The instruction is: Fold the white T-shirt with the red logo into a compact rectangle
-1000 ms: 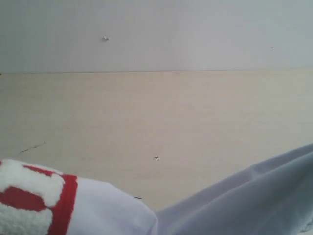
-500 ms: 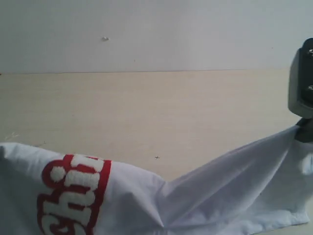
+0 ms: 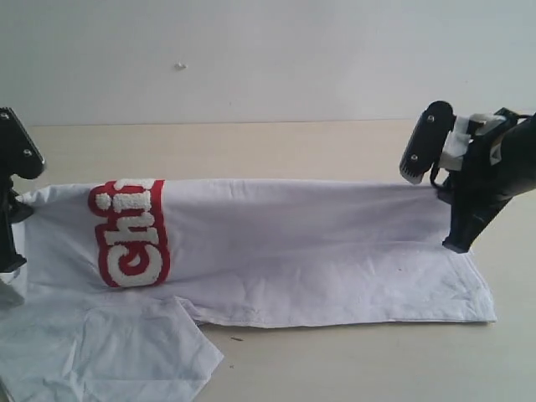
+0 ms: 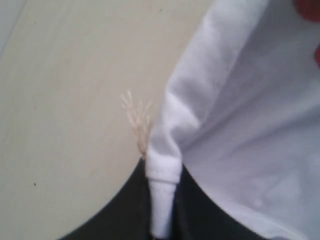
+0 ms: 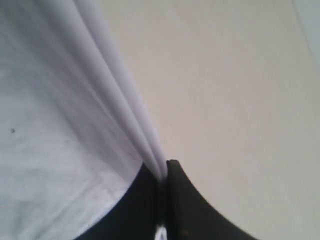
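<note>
The white T-shirt point(image 3: 301, 251) hangs stretched between my two grippers, low over the pale table point(image 3: 251, 146), its lower edge resting on the wood. The red logo point(image 3: 130, 234) runs down the cloth near the left end, only partly showing. My left gripper point(image 3: 8, 222) is shut on the shirt's left edge; the left wrist view shows a hemmed fold point(image 4: 162, 200) pinched between the black fingers. My right gripper point(image 3: 452, 213) is shut on the shirt's right edge, with folded cloth point(image 5: 150, 150) clamped between its fingers. A sleeve point(image 3: 100, 352) lies flat at the front left.
A plain pale wall point(image 3: 268, 59) stands behind the table's far edge. A frayed tan thread tuft point(image 4: 137, 117) sticks out beside the pinched hem in the left wrist view. Bare tabletop lies beyond the shirt and at the front right.
The shirt, earlier bunched close at the bottom of the view, now hangs spread wide and further off. Both grippers have come into view, holding its two ends.
</note>
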Robot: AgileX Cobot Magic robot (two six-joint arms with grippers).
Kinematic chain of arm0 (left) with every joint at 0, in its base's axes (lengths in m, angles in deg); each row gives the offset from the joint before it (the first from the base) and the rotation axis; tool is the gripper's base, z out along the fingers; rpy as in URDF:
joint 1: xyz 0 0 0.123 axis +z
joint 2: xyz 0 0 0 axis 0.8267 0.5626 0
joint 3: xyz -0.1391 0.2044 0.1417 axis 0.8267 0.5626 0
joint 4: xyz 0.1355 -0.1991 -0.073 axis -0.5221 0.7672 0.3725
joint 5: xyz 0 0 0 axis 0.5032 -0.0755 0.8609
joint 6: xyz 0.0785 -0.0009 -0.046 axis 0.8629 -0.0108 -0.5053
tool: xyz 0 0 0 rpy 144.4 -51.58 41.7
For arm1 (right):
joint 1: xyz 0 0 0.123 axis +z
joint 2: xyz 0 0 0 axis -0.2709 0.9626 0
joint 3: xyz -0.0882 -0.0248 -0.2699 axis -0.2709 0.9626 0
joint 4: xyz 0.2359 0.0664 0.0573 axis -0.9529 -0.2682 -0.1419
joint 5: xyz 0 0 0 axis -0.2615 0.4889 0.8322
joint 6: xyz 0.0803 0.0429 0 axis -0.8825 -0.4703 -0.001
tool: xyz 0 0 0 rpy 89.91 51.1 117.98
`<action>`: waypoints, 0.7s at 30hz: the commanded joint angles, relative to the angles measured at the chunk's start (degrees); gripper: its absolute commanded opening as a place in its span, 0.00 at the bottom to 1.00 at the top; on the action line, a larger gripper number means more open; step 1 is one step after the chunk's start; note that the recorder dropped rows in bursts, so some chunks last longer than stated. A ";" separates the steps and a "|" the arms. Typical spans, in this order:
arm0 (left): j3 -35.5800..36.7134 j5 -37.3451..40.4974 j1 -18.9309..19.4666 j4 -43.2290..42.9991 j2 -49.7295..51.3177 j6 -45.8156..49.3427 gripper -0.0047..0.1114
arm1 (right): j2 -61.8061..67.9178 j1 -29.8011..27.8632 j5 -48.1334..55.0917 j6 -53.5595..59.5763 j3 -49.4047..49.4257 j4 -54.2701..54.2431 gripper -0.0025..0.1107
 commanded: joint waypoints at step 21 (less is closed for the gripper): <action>-2.97 -37.96 4.28 5.32 19.61 1.63 0.04 | 19.86 -0.75 -8.11 -3.45 -15.35 2.31 0.76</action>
